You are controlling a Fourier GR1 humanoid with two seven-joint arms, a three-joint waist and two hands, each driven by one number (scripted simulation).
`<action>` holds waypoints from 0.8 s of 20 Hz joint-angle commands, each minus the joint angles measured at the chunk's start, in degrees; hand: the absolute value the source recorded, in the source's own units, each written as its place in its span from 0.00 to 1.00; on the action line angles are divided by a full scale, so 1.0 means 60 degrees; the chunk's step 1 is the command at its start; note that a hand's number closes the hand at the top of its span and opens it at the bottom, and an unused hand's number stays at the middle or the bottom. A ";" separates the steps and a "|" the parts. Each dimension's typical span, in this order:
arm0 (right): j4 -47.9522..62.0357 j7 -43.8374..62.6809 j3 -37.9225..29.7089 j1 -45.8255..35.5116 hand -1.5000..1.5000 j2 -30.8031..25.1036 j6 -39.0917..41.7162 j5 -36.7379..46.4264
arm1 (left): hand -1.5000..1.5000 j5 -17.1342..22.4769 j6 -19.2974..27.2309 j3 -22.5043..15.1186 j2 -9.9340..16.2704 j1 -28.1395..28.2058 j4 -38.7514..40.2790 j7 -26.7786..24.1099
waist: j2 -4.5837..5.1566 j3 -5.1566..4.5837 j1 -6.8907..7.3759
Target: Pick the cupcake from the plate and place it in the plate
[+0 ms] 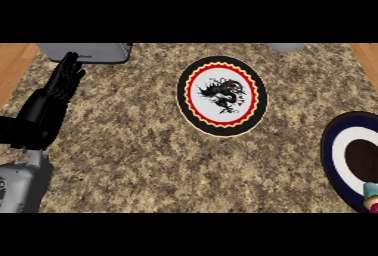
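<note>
Left hand [55, 92] rests flat-fingered, holding nothing, far left of the dragon plate [221, 95]. Cupcake [370, 197] waits on the navy plate [336, 160], lower right; right hand unseen.

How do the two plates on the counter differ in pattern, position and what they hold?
The dragon plate has a black scalloped rim, a red ring and a white middle with a dragon; the ringed plate has plain dark blue and white rings round a dark middle. The dragon plate lies whole near the centre; the ringed plate is cut by the right edge. The dragon plate holds nothing; the cupcake sits at the ringed plate's lower part. Both are round.
</note>
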 commanded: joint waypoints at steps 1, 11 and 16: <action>0.1438 0.1474 0.0323 -0.1124 1.00 -0.1928 0.1640 0.1428 | 0.50 0.0120 -0.0238 -0.0139 -0.0014 -0.0522 0.0029 0.0044 | 0.0272 0.0114 0.0686; 0.5965 0.0955 0.1116 -0.6408 1.00 -0.3363 0.2483 0.2259 | 0.50 -0.0037 -0.0159 0.0055 -0.0108 -0.0186 0.0370 -0.0294 | 0.0061 0.0162 0.0342; 0.5622 -0.0264 0.1023 -0.7478 1.00 -0.3020 0.3334 0.1304 | 0.50 -0.0208 -0.0027 -0.0118 -0.0244 -0.0383 0.0194 0.0147 | -0.0033 0.0142 0.0055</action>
